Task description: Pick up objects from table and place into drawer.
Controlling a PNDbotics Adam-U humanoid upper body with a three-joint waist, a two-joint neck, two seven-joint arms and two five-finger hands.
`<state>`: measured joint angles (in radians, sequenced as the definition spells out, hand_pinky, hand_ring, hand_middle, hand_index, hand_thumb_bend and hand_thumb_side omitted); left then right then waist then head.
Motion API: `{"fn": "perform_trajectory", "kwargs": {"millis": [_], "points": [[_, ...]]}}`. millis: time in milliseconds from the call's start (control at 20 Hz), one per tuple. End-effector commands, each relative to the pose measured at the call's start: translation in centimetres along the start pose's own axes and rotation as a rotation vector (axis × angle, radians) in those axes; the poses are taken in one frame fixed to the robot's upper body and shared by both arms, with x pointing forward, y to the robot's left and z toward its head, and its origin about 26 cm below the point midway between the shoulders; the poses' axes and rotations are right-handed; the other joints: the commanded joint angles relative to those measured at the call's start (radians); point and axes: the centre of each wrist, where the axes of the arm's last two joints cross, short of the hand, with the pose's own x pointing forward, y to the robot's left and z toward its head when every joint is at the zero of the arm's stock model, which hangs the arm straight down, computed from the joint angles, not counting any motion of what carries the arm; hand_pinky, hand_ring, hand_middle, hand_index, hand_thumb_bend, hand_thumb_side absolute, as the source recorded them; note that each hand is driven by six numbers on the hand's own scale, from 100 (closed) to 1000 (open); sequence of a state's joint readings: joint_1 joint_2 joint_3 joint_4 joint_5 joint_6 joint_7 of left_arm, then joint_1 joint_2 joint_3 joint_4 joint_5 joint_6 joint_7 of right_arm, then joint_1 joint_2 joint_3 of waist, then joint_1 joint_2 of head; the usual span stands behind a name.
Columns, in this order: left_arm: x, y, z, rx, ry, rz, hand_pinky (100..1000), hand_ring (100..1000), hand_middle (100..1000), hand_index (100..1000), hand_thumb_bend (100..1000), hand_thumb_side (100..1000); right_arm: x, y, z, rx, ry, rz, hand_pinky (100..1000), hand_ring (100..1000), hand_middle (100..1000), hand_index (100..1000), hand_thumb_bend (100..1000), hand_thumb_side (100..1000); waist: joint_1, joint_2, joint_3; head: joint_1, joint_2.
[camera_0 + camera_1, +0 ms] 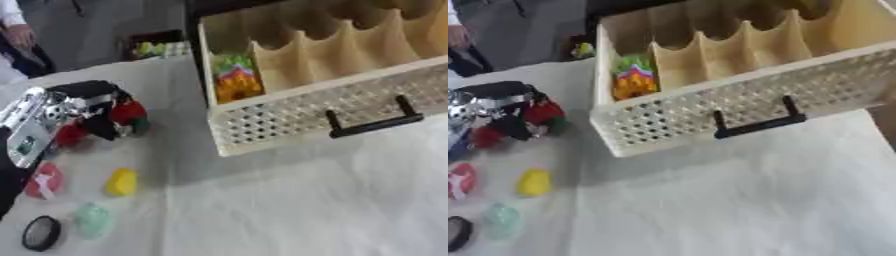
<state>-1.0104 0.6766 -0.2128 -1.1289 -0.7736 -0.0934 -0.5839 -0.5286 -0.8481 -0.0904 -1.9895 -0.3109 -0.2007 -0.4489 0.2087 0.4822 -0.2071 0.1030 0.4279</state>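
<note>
My left hand (98, 114) comes in from the left and hangs above the table, fingers curled round a red object with a green part (129, 114). To its right stands the open wooden drawer (297, 122) with a perforated front, a black handle (372, 122) and wavy dividers. A colourful packet (234, 79) lies in its leftmost compartment. On the white cloth below my hand lie a yellow object (122, 182), a pink-red object (43, 182), a pale green object (92, 219) and a round black object (41, 233). My right hand shows in neither view.
The table (306, 200) is covered by a white cloth. A dark box with small colourful things (156, 47) stands at the far edge. A person (17, 35) stands beyond the far left corner.
</note>
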Motion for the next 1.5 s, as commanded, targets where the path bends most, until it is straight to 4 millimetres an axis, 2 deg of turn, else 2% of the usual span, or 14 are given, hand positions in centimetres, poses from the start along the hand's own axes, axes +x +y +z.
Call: {"fn": "perform_trajectory", "kwargs": {"millis": [50, 550, 900, 950, 1000, 1050, 1500], "points": [[-0.7, 1.0, 0.6, 0.042, 0.019, 0.012, 177, 384, 461, 704, 100, 379, 0.6, -0.4, -0.5, -0.01, -0.026, 0.006, 526, 294, 285, 490, 101, 854, -0.009, -0.024, 0.0, 0.002, -0.014], [-0.4, 1.9, 1.1, 0.08, 0.003, 0.032, 149, 363, 454, 644, 100, 247, 0.4, -0.4, -0.3, -0.023, -0.014, 0.009, 525, 297, 287, 489, 101, 856, -0.018, -0.04, 0.01, -0.001, 0.001], [0.4, 3.9, 2.3, 0.106, -0.064, 0.055, 133, 357, 456, 617, 100, 249, 0.3, -0.4, -0.1, -0.028, 0.004, 0.01, 522, 300, 291, 487, 100, 852, -0.03, -0.072, 0.028, -0.017, 0.026], [0.6, 4.2, 2.5, 0.112, -0.076, 0.063, 128, 354, 455, 613, 100, 291, 0.3, -0.4, 0.0, -0.028, 0.008, 0.01, 522, 301, 292, 487, 106, 861, -0.032, -0.078, 0.031, -0.019, 0.029], [0.8, 4.6, 2.7, 0.118, -0.088, 0.071, 125, 352, 454, 609, 100, 291, 0.3, -0.4, 0.0, -0.03, 0.012, 0.011, 521, 302, 293, 487, 100, 852, -0.033, -0.083, 0.033, -0.021, 0.032], [0.9, 4.9, 3.0, 0.123, -0.098, 0.08, 125, 352, 454, 607, 100, 251, 0.3, -0.5, 0.0, -0.032, 0.015, 0.012, 521, 302, 293, 487, 100, 852, -0.035, -0.087, 0.035, -0.023, 0.034], [2.5, 7.6, 5.2, 0.199, -0.197, 0.17, 100, 325, 436, 547, 100, 265, 0.0, -0.6, 0.5, -0.053, 0.038, 0.012, 520, 308, 299, 482, 100, 850, -0.049, -0.127, 0.048, -0.034, 0.057]]}}
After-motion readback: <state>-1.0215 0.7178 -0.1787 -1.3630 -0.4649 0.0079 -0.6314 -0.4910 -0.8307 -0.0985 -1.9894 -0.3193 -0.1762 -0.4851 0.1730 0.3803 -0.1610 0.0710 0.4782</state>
